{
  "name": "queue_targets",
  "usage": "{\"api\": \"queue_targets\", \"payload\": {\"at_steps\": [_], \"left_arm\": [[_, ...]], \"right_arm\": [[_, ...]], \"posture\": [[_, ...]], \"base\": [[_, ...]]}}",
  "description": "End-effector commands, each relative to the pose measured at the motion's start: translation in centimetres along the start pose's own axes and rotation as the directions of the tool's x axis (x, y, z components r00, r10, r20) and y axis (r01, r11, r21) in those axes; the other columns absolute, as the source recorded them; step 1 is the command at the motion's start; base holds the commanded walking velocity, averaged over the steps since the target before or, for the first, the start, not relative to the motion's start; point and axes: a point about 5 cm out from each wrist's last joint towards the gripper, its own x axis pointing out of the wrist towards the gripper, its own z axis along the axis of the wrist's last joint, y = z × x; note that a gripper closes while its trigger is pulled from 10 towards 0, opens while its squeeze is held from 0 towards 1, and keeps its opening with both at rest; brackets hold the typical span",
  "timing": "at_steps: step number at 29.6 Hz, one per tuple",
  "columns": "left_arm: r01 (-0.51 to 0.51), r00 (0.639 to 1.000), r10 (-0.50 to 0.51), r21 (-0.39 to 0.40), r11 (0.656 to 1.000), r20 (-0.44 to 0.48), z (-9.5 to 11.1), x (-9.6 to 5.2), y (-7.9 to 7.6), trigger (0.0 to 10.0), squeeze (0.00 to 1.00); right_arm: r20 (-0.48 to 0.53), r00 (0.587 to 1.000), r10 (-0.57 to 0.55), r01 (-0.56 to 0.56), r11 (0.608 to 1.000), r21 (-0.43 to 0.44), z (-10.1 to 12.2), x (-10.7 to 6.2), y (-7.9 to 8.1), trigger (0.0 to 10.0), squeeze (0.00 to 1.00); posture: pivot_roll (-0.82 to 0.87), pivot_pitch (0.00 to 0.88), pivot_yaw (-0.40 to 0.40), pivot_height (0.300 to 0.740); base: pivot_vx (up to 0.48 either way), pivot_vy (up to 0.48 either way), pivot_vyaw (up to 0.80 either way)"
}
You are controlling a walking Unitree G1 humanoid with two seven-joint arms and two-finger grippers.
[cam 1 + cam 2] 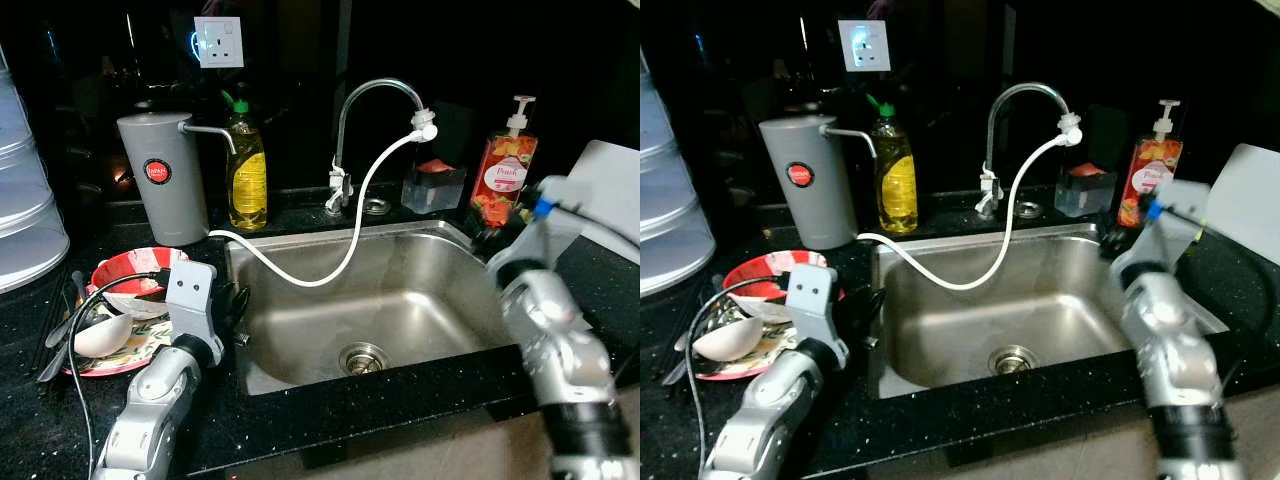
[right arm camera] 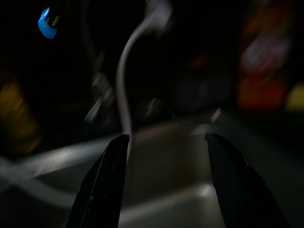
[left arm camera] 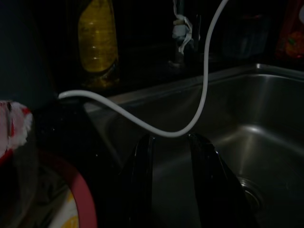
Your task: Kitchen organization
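A steel sink point(image 1: 430, 300) is set in the black counter, with a white hose point(image 1: 340, 265) drooping into it from the curved tap point(image 1: 375, 92). Left of the sink, dirty dishes are stacked on a red-rimmed plate point(image 1: 135, 268), with a white spoon point(image 1: 100, 335) on top. My left gripper point(image 1: 236, 303) hovers at the sink's left rim beside the plates, open and holding nothing; the left wrist view has its fingers point(image 3: 142, 180) pointing over the basin. My right gripper point(image 1: 488, 238) is at the sink's back right corner, below the red pump bottle point(image 1: 503, 175), open and holding nothing point(image 2: 166, 140).
Behind the sink stand a grey water dispenser point(image 1: 160, 180), a yellow dish-soap bottle point(image 1: 246, 170) and a sponge holder point(image 1: 432, 186). A white board point(image 1: 612, 185) leans at the far right. White stacked containers point(image 1: 25, 200) stand at the far left. The drain point(image 1: 363, 356) is uncovered.
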Motion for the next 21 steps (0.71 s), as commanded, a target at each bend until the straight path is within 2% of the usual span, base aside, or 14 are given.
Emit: {"api": "queue_targets", "payload": {"at_steps": [1, 4, 7, 8, 14, 17, 18, 21], "left_arm": [[-0.025, 1.000, 0.025, 0.024, 0.999, -0.002, 0.4, -0.5, 0.8, 10.0, 0.00], [-0.039, 0.999, 0.038, 0.038, 0.999, 0.013, 1.0, -0.6, 1.2, 10.0, 0.00], [-0.044, 0.999, 0.042, 0.065, 0.997, 0.026, 1.6, -0.6, 1.4, 10.0, 0.00], [-0.038, 0.999, 0.037, 0.097, 0.995, 0.016, 2.1, -0.5, 1.6, 10.0, 0.00], [-0.018, 0.999, 0.023, 0.178, 0.984, -0.027, 3.0, -0.6, 1.9, 10.0, 0.00], [-0.046, 0.998, 0.053, 0.218, 0.975, -0.028, 3.8, -0.6, 2.5, 10.0, 0.00], [-0.096, 0.993, 0.109, 0.240, 0.966, -0.040, 4.3, -0.4, 3.2, 10.0, 0.00], [-0.141, 0.986, 0.158, 0.236, 0.961, -0.053, 5.2, -0.3, 4.0, 10.0, 0.00]], "right_arm": [[-0.025, 0.998, 0.052, -0.051, 0.998, 0.020, -0.1, -0.4, 1.2, 10.0, 0.00], [-0.067, 0.995, 0.072, -0.070, 0.997, 0.035, -1.0, -0.9, 1.8, 10.0, 0.00], [-0.093, 0.991, 0.094, -0.096, 0.995, -0.015, -1.5, -1.0, 2.3, 10.0, 0.00], [-0.124, 0.987, 0.100, -0.110, 0.991, -0.071, -1.8, -0.9, 2.6, 10.0, 0.00], [-0.140, 0.985, 0.097, -0.106, 0.992, -0.062, -1.7, -0.7, 2.7, 10.0, 0.00], [-0.142, 0.985, 0.099, -0.109, 0.992, -0.061, -1.6, -0.7, 2.7, 10.0, 0.00], [-0.144, 0.985, 0.098, -0.109, 0.992, -0.067, -1.6, -0.7, 2.7, 10.0, 0.00], [-0.143, 0.985, 0.095, -0.106, 0.992, -0.071, -1.6, -0.6, 2.7, 10.0, 0.00]], "posture": [[-0.08, 0.000, -0.008, 0.740], [-0.08, 0.000, -0.007, 0.740], [-0.08, 0.000, -0.007, 0.740], [-0.06, 0.000, -0.010, 0.740], [-0.06, 0.000, -0.011, 0.740], [-0.05, 0.000, -0.012, 0.740], [-0.05, 0.000, -0.011, 0.740], [-0.05, 0.000, -0.011, 0.740]], "base": [[0.000, 0.000, 0.00], [0.000, 0.000, 0.00], [0.000, 0.000, 0.00], [0.000, 0.000, 0.00], [0.000, 0.000, 0.00], [0.000, 0.000, 0.00], [0.000, 0.000, 0.00], [0.000, 0.000, 0.00]]}}
